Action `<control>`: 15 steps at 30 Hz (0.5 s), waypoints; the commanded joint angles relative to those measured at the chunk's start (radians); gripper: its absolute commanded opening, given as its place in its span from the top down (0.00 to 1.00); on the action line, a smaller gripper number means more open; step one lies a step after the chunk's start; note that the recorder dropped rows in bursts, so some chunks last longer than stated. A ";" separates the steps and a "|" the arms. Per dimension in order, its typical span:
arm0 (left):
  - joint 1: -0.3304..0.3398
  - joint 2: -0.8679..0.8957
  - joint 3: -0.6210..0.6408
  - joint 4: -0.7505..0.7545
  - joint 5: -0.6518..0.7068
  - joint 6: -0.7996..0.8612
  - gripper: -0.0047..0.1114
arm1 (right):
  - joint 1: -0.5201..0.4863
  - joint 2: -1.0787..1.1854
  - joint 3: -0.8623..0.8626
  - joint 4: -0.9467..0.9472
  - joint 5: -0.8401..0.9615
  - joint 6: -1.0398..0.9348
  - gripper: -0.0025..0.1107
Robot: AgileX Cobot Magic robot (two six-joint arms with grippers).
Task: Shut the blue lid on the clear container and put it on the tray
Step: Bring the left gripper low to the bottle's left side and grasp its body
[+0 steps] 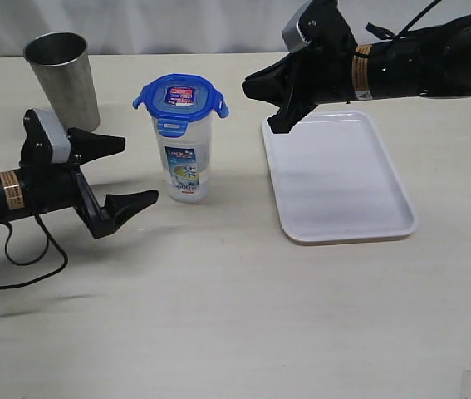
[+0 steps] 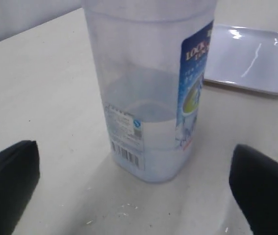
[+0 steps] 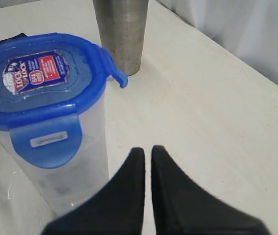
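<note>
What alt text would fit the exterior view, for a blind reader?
A clear container with a blue lid on top stands on a table, left of a white tray. The open left pincer faces the container without touching it; the shut right pincer hangs over the tray's far left corner. A steel cup stands farther back.

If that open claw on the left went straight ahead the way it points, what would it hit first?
Most likely the clear container: it stands right ahead of the left gripper, centred between its open jaws in the left wrist view, with nothing in between.
</note>
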 commanded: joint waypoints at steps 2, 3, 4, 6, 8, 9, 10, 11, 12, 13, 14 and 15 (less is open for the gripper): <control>-0.074 0.001 -0.021 -0.125 0.043 0.014 0.06 | -0.005 -0.005 -0.004 -0.003 0.000 0.013 0.94; -0.084 0.001 -0.027 -0.123 0.046 0.007 0.06 | -0.005 -0.005 -0.004 -0.003 0.000 0.018 0.94; -0.091 0.001 -0.030 -0.123 0.046 0.001 0.06 | -0.005 -0.005 -0.004 -0.003 0.000 0.022 0.94; -0.112 0.001 -0.039 -0.123 0.046 -0.001 0.06 | -0.005 -0.005 -0.004 -0.003 0.000 0.022 0.94; -0.133 0.006 -0.057 -0.125 0.048 -0.001 0.06 | -0.005 -0.005 -0.004 -0.003 0.000 0.022 0.94; -0.141 0.012 -0.066 -0.130 0.048 -0.001 0.06 | -0.005 -0.005 -0.004 -0.003 0.000 0.022 0.94; -0.146 0.020 -0.079 -0.135 0.051 -0.001 0.06 | -0.005 -0.005 -0.004 -0.003 0.000 0.024 0.94; -0.155 0.035 -0.094 -0.153 0.054 -0.001 0.06 | -0.005 -0.005 -0.004 -0.003 0.000 0.028 0.94; -0.156 0.048 -0.109 -0.161 0.055 -0.006 0.06 | -0.005 -0.005 -0.004 -0.003 0.000 0.030 0.94; -0.159 0.064 -0.121 -0.164 0.055 -0.013 0.06 | -0.005 -0.005 -0.004 -0.003 0.000 0.030 0.94; -0.161 0.081 -0.141 -0.166 0.055 -0.028 0.06 | -0.005 -0.005 -0.004 -0.003 0.000 0.030 0.94; -0.164 0.091 -0.154 -0.164 0.055 -0.044 0.06 | -0.005 -0.005 -0.004 -0.003 0.000 0.030 0.94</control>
